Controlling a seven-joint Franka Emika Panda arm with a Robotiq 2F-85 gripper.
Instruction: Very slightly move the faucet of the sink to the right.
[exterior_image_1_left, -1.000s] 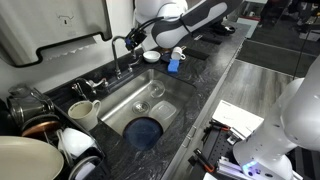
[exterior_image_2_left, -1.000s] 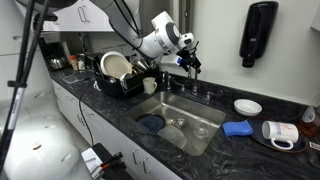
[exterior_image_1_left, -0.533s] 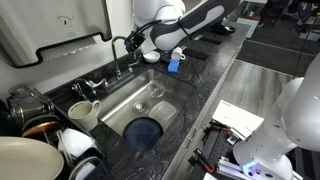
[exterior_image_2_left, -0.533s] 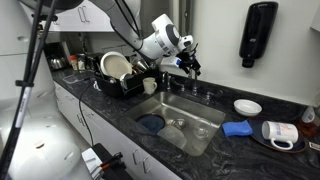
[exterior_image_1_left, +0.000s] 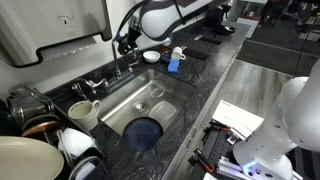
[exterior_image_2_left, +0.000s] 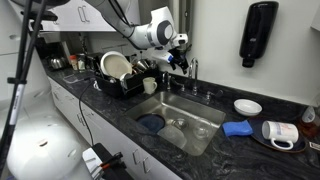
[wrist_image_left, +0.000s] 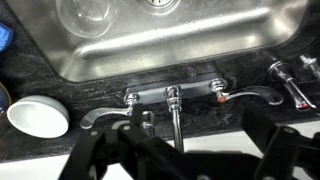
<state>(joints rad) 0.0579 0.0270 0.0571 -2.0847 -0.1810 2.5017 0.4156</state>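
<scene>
The chrome faucet (exterior_image_1_left: 117, 58) stands at the back rim of the steel sink (exterior_image_1_left: 150, 92), between two lever handles. It also shows in an exterior view (exterior_image_2_left: 192, 72). In the wrist view its thin spout (wrist_image_left: 175, 118) rises from the base toward the camera. My gripper (exterior_image_1_left: 127, 42) hovers at the faucet's top near the wall, also seen in an exterior view (exterior_image_2_left: 178, 56). In the wrist view its dark fingers (wrist_image_left: 185, 162) are spread wide, open, with the spout between them. I cannot tell whether they touch it.
A white bowl (wrist_image_left: 40, 115) and a blue sponge (exterior_image_1_left: 173, 65) lie on the dark counter beside the sink. A dish rack with plates (exterior_image_2_left: 125, 75) stands on the other side. A blue object (exterior_image_1_left: 145, 132) lies in the basin. A side sprayer (wrist_image_left: 290, 80) sits by one handle.
My gripper has moved sideways along the wall toward the dish rack, so that it now sits at the spout's top. The faucet looks unmoved.
</scene>
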